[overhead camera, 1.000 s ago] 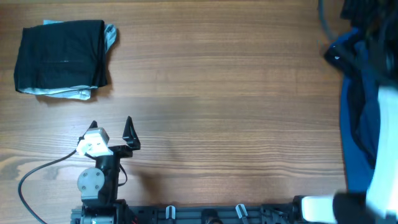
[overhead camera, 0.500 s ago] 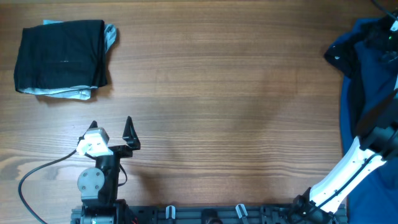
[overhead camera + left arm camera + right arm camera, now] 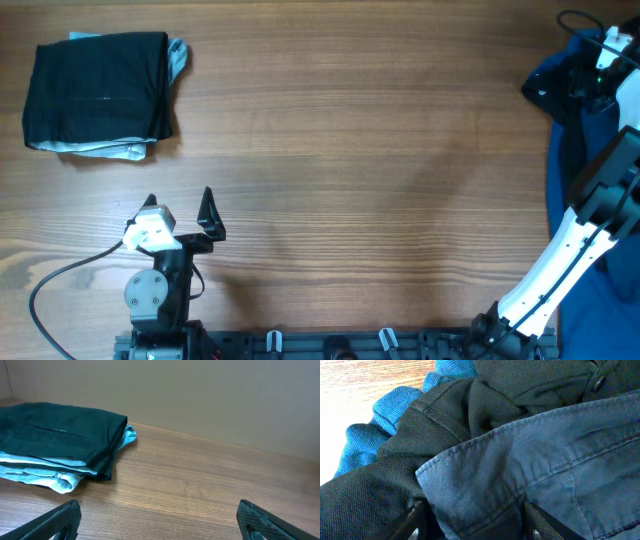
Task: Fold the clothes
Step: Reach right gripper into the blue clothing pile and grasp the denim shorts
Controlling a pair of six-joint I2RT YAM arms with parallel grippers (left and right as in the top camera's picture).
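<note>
A heap of clothes [image 3: 585, 150] in navy, blue and black lies at the table's right edge. My right gripper [image 3: 598, 62] is down on its far end. In the right wrist view its open fingers [image 3: 475, 522] straddle a fold of the navy-blue denim-like shorts [image 3: 545, 455], which lie over a black garment [image 3: 385, 475] and a bright blue knit one [image 3: 367, 435]. A small dark button [image 3: 598, 382] shows at the top. My left gripper [image 3: 180, 212] is open and empty near the front left; in the left wrist view its fingers [image 3: 160, 520] hover over bare wood.
A folded stack of clothes, a black garment over light blue ones [image 3: 100, 92], lies at the back left, also in the left wrist view [image 3: 60, 440]. The left arm's cable [image 3: 60, 275] curls at the front left. The wooden table [image 3: 350, 150] spans the middle.
The right arm has come down from high above the back right of the heap. Its gripper now sits on the heap's far end. The left arm and the folded stack have not moved.
</note>
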